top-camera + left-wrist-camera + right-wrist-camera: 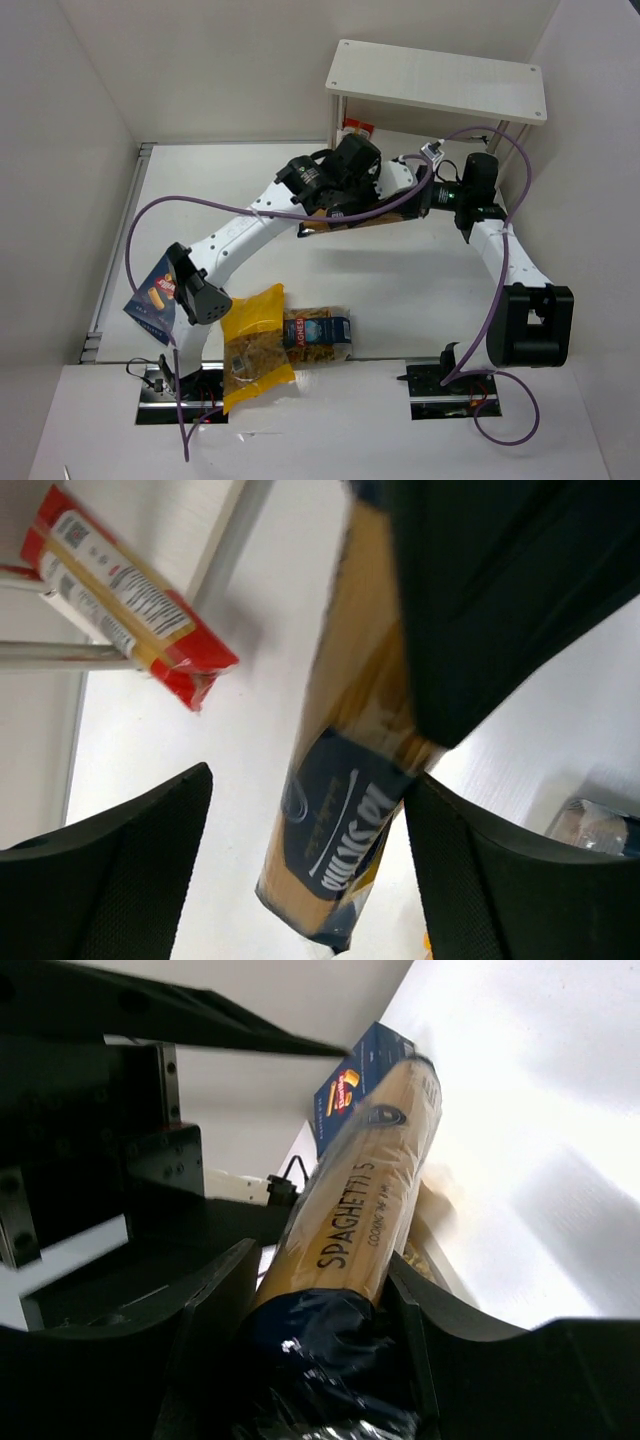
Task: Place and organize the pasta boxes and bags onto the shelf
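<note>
My right fingers (225, 1300) are clenched on the dark end of the long narrow spaghetti pack with dark blue label (370, 1200), which is held just in front of the white two-tier shelf with thin silver legs (435, 80). My left fingers (185, 810) are spread wide on either side of its label, not gripping. The red-and-white narrow pack (130, 605) lies under the shelf's left end. The dark blue box with red logo (152, 295), yellow bag (255, 345) and clear blue-labelled bag (318, 333) are on the white surface (400, 300), well apart from the shelf.
</note>
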Motion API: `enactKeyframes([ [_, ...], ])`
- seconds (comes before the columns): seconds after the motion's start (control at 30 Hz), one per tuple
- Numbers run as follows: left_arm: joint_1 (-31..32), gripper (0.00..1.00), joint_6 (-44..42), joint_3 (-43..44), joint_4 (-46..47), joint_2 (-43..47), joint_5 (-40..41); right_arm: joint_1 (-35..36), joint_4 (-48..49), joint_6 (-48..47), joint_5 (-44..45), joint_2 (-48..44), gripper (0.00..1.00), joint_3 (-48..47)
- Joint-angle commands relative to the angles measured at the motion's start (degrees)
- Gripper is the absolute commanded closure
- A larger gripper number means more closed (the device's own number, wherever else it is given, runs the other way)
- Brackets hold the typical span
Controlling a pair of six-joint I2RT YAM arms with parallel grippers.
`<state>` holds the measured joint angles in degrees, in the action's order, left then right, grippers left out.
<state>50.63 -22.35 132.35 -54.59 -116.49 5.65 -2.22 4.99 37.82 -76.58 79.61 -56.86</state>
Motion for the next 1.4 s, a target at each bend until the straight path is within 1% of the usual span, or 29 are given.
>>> enactKeyframes([
  [0.0, -6.84, 0.17, -2.43, -1.83, 9.41, 7.48, 9.9, 1.69, -0.51, 1.73, -17.03, -2.09, 1.0, -0.44],
  [0.07, -9.13, 0.17, -3.31, -2.53, 9.94, 9.34, 11.22, 1.69, -0.51, 1.21, -17.03, -2.09, 1.0, -0.44],
  [0.13, -13.96, 0.15, -4.19, -3.06, 9.41, 12.5, 11.75, 1.69, 0.01, 1.2, -17.03, -2.09, 1.0, -0.44],
  [0.17, -15.98, 0.12, -4.19, -3.94, 9.41, 13.73, 11.06, 1.69, 0.02, 1.2, -17.03, -2.09, 1.0, -0.44],
  [0.2, -20.79, 0.11, -4.19, -4.56, 8.72, 16.18, 9.92, 1.69, 0.02, 1.2, -17.03, -2.09, 1.0, -0.44],
  [0.3, -28.19, 0.09, -2.18, -8.59, 8.18, 20.41, 3.16, 1.69, 0.02, 1.2, -17.03, -2.09, 1.0, -0.44],
  [0.33, -32.92, 0.08, -1.56, -13.3, 8.18, 23.29, 0.79, 1.69, 0.54, 1.2, -17.03, -1.57, 1.0, -0.44],
  [0.4, -36.81, 0.08, 0.27, -19.82, 9.93, 27.95, -3.87, 1.69, 0.54, 1.2, -17.03, -1.57, 1.0, -0.97],
  [0.43, -39.97, 0.08, 0.29, -26.55, 9.94, 29.37, -5.2, 1.69, 0.54, 1.2, -17.03, -1.04, 1.0, -0.97],
  [0.5, -42.62, 0.08, 2.65, -33.01, 11.51, 33.84, -7.74, 1.69, 0.54, 0.67, -17.03, -1.04, 1.0, -0.97],
  [0.53, -45.16, 0.08, 3.27, -36.08, 12.04, 35.26, -9.15, 1.69, 0.54, 0.67, -17.03, -1.04, 1.0, -0.97],
  [0.57, -46.31, 0.08, 3.28, -41.33, 12.05, 36.75, -10.47, 1.69, 0.54, 0.67, -17.03, -1.04, 1.0, -0.97],
  [0.6, -47.46, 0.08, 5.02, -43.74, 12.83, 39.55, -11.96, 1.69, 0.54, 0.67, -17.03, -0.34, 1.0, -0.97],
  [0.67, -49.74, 0.08, 5.56, -47.87, 12.84, 42.21, -13.47, 1.69, 0.54, 0.15, -17.03, 0.19, 1.0, -1.59],
  [0.77, -55.18, 0.08, 7.5, -54.03, 13.45, 48.09, -15.75, 3.44, -0.07, -1.44, -17.03, 3.78, 1.0, -4.39],
  [0.8, -56.16, 0.08, 8.19, -55.18, 13.45, 49.15, -16.63, 3.97, -0.59, -1.44, -16.51, 5.36, 1.0, -5.27],
  [0.83, -57.13, 0.07, 8.98, -57.36, 13.45, 50.12, -18.12, 4.5, -0.6, -2.39, -16.5, 9.12, 1.0, -7.71],
  [0.87, -58.01, 0.07, 8.99, -58.25, 13.45, 51.09, -19.0, 5.03, -1.99, -3.27, -16.5, 11.42, 0.96, -9.3],
  [0.9, -59.93, 0.06, 9.69, -59.05, 13.45, 52.84, -19.62, 5.9, -5.05, -3.98, -16.5, 16.14, 0.88, -12.71],
  [0.97, -61.87, 0.06, 9.69, -60.45, 13.45, 54.69, -21.37, 7.57, -9.19, -7.66, -16.5, 20.21, 0.74, -16.6],
  [1.03, -64.15, 0.05, 10.22, -62.21, 12.76, 57.15, -21.38, 9.5, -10.88, -7.68, -16.5, 23.99, 0.65, -20.55],
  [1.07, -64.86, 0.05, 10.22, -63.09, 12.14, 58.64, -21.38, 12.04, -10.88, -7.68, -16.5, 24.53, 0.55, -21.44],
  [1.17, -66.28, 0.05, 10.22, -64.58, 11.52, 61.63, -20.16, 15.66, -10.88, -7.68, -15.8, 24.54, 0.45, -24.52],
  [1.23, -67.85, 0.05, 10.75, -65.73, 11.0, 62.87, -20.15, 16.46, -12.02, -8.2, -14.14, 24.54, 0.42, -26.37],
  [1.3, -68.64, 0.05, 11.44, -66.61, 10.99, 64.27, -21.55, 16.46, -15.61, -10.83, -12.91, 24.54, 0.4, -29.08],
  [1.33, -69.43, 0.03, 11.45, -67.22, 10.99, 64.8, -21.56, 15.59, -21.55, -12.32, -11.24, 23.93, 0.39, -30.31],
  [1.37, -69.96, 0.03, 11.97, -67.23, 11.52, 64.81, -22.34, 15.06, -28.91, -16.16, -8.79, 23.92, 0.36, -32.33],
])
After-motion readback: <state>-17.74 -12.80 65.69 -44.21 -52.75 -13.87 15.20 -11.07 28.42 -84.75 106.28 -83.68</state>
